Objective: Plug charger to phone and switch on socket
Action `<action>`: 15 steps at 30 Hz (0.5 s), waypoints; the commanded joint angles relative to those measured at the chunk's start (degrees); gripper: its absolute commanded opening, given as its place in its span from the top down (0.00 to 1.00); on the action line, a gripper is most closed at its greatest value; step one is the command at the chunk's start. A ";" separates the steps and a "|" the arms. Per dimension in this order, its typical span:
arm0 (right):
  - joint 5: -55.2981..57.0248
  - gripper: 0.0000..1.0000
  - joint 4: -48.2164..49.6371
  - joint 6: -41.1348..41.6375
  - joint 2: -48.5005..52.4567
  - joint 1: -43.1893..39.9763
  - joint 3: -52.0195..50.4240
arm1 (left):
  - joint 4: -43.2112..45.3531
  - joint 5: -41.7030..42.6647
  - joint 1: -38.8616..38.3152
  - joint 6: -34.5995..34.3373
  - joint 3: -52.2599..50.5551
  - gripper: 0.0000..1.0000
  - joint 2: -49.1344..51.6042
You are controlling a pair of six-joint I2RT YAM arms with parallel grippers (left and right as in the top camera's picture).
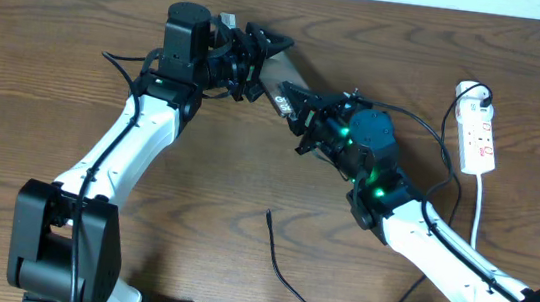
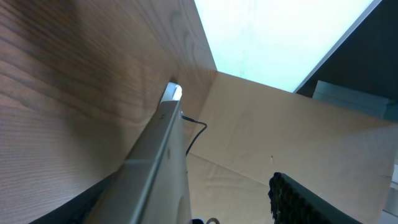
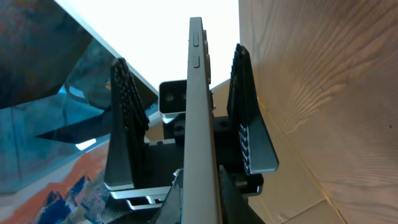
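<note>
Right hand clenched on one end of the phone. Left hand released, its fingers straddling the phone's opposite end, one pad close beside it, the other standing apart. Charger lies loose on the bench, on the arm-base side of both hands. Socket rests well apart, outward of the right hand.

Overhead looks straight down; both wrist views (very close) share the phone.
</note>
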 commanded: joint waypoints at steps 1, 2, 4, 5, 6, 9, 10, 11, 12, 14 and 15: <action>1.27 0.99 0.96 0.24 -0.48 0.90 1.07 | 0.13 -0.33 0.02 0.09 -0.02 0.30 -0.96; 1.27 0.99 0.96 0.24 -0.48 1.14 1.07 | 0.13 -0.33 0.02 0.11 -0.02 0.30 -0.96; 1.29 0.99 0.98 0.24 -0.48 1.49 1.07 | 0.13 -0.33 0.02 0.11 -0.02 0.30 -0.96; 1.33 0.99 0.96 0.24 -0.48 1.66 1.07 | 0.13 -0.33 0.02 0.11 -0.02 0.30 -0.96; 1.36 0.99 0.96 0.24 -0.48 1.68 1.07 | 0.13 -0.33 0.02 0.11 -0.02 0.31 -0.96; 1.46 0.99 0.94 0.24 -0.48 1.70 1.07 | 0.13 -0.33 0.02 0.09 -0.02 0.36 -0.96; 1.46 0.99 0.94 0.24 -0.48 1.70 1.07 | 0.13 -0.33 0.02 0.09 -0.02 0.37 -0.96; 1.44 0.99 0.94 0.24 -0.48 1.70 1.07 | 0.13 -0.35 0.02 0.09 -0.02 0.40 -0.96; 1.46 0.99 0.94 0.24 -0.48 1.70 1.07 | 0.13 -0.35 0.02 0.09 -0.02 0.43 -0.96; 1.44 0.99 0.85 0.22 -0.48 1.73 1.07 | 0.13 -0.35 0.02 0.09 -0.02 0.51 -0.96; 1.46 0.99 0.79 0.24 -0.48 1.75 1.07 | 0.13 -0.33 0.02 0.07 -0.02 0.54 -0.96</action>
